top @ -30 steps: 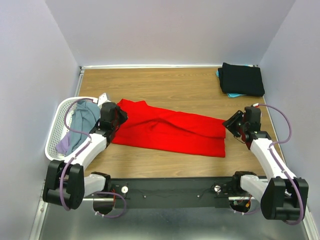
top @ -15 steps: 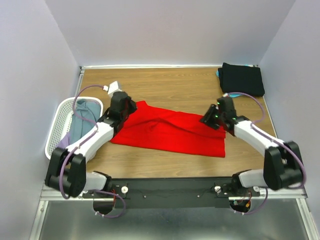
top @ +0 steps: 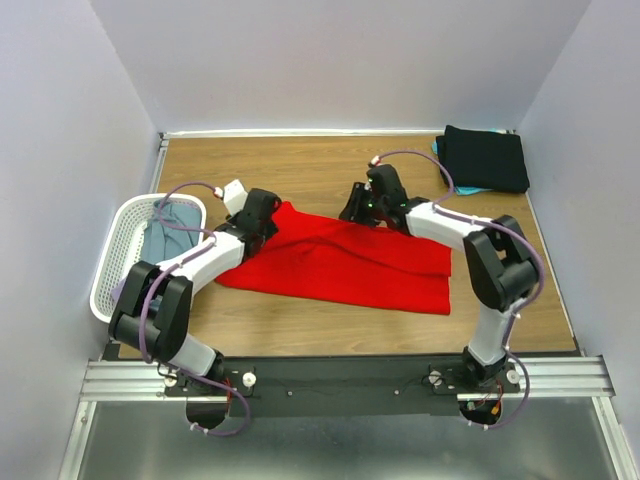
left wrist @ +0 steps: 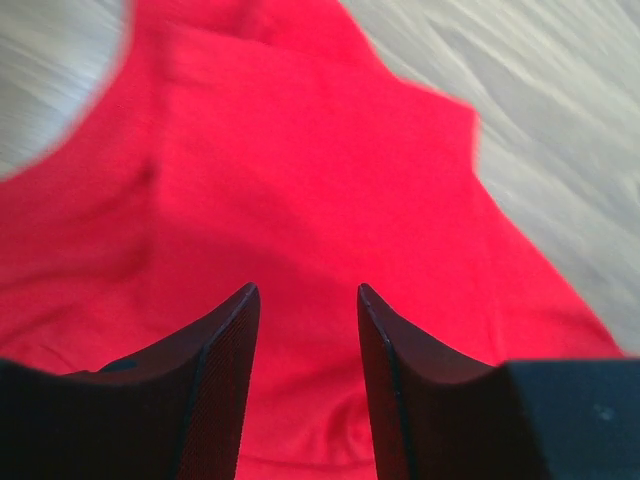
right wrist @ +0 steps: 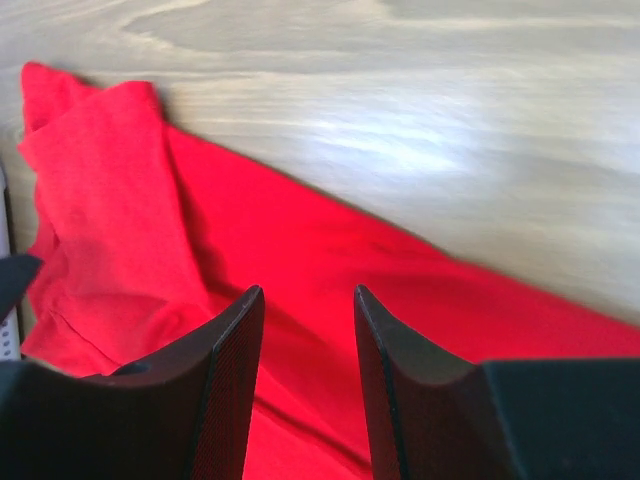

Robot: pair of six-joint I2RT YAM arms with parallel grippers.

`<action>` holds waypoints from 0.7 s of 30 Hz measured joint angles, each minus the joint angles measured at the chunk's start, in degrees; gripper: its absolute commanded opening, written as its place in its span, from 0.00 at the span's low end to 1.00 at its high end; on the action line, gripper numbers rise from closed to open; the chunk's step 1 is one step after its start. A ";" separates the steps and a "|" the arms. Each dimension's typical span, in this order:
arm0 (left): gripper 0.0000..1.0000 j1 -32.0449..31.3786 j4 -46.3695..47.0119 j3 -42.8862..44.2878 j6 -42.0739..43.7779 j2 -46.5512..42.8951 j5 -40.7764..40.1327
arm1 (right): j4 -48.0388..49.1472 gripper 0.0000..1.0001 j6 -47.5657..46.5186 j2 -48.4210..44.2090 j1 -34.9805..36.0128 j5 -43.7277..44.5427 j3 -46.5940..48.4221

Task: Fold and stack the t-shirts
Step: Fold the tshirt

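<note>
A bright red t-shirt [top: 345, 262] lies spread across the middle of the wooden table, also filling the left wrist view [left wrist: 300, 180] and the right wrist view [right wrist: 300, 270]. My left gripper [top: 268, 212] hovers over the shirt's far left corner, its jaws open with only red cloth showing between them [left wrist: 306, 292]. My right gripper [top: 358, 208] is over the shirt's far edge near the middle, open [right wrist: 308, 292], nothing gripped. A folded black t-shirt [top: 485, 158] rests on a teal one [top: 462, 188] at the far right corner.
A white mesh laundry basket [top: 118, 250] stands at the left table edge, holding grey-blue cloth [top: 165, 240]. Lavender walls close in on three sides. Bare wood [top: 330, 165] shows behind the red shirt.
My right arm swung inward and away from me: the left gripper stayed near the shirt's far left corner, the right went from the right end to the far edge's middle. Left jaws opened wider.
</note>
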 measured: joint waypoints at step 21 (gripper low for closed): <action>0.62 13.31 5.70 -4.35 -0.15 2.54 4.11 | 0.90 0.48 -4.74 15.08 5.81 -7.17 14.38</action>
